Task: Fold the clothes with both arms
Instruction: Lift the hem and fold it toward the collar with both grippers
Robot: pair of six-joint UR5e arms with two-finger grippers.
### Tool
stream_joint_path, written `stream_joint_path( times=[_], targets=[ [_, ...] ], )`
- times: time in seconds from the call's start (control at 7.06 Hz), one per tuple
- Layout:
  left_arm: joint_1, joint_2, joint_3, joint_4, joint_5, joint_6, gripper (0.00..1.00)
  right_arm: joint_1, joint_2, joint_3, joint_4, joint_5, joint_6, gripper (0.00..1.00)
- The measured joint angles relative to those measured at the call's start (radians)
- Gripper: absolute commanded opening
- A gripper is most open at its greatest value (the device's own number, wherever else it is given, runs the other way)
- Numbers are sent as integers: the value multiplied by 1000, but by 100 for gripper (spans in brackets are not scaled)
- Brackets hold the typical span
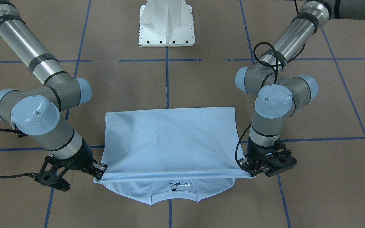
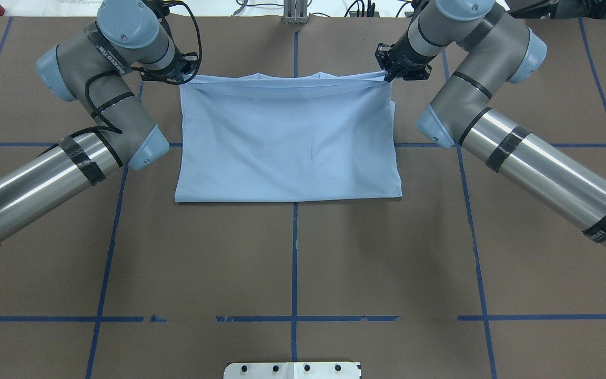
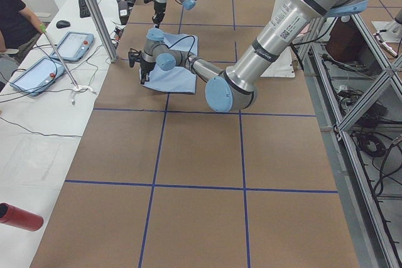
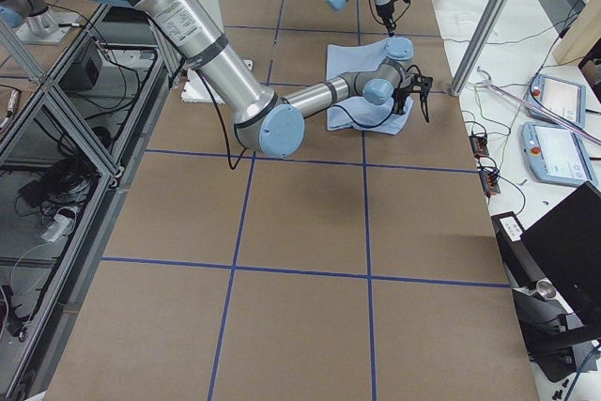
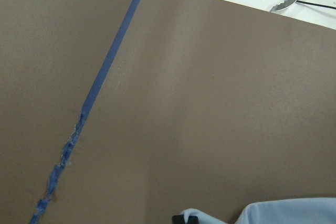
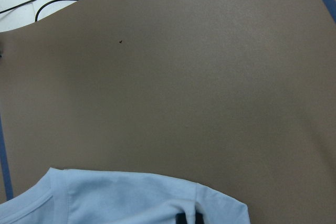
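Note:
The light blue T-shirt [image 1: 169, 142] lies on the brown table, its lower half folded over toward the neck. The round collar [image 1: 174, 193] and part of the print [image 1: 179, 185] show past the folded edge. My left gripper [image 1: 249, 170] is shut on the folded edge's corner on the front-facing view's right. My right gripper [image 1: 98, 172] is shut on the opposite corner. In the overhead view the shirt [image 2: 287, 142] spans between the left gripper [image 2: 187, 78] and the right gripper [image 2: 387, 75]. Both wrist views show shirt cloth [image 5: 294, 212] [image 6: 131, 198] at the bottom edge.
The white pedestal base [image 1: 166, 25] stands at the robot's side of the table. Blue tape lines [image 2: 294, 252] cross the brown surface. Beyond the table's far edge is a white bench with tablets [image 3: 69, 45], a metal post [image 3: 94, 10] and a red cylinder [image 3: 19, 216].

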Motion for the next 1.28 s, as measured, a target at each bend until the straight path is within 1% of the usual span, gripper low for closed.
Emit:
stream_joint_path(
  times=[0.14,0.28,0.43,0.57,0.99,1.13,1.28],
  targets=[
    [3,-3,1,-1,0,-2,0,-4,4,-3,0,-5,0,0],
    [9,-5,1,0,0,-3,18,-8,-6,16,0,-5,0,4],
    [18,-6,1,2,0,-4,99,-12,-34,63,0,-3,1,99],
    [25,-5,0,3,2,-4,100,-21,-66,106,-1,-4,-3,100],
    [28,-3,-10,9,15,4,100,-44,-96,134,0,-26,-38,100],
    [26,8,-35,15,16,7,100,-49,-105,150,2,-25,-39,100],
    [24,42,-96,27,15,13,100,-67,-146,207,2,-22,-37,100]
  ],
)
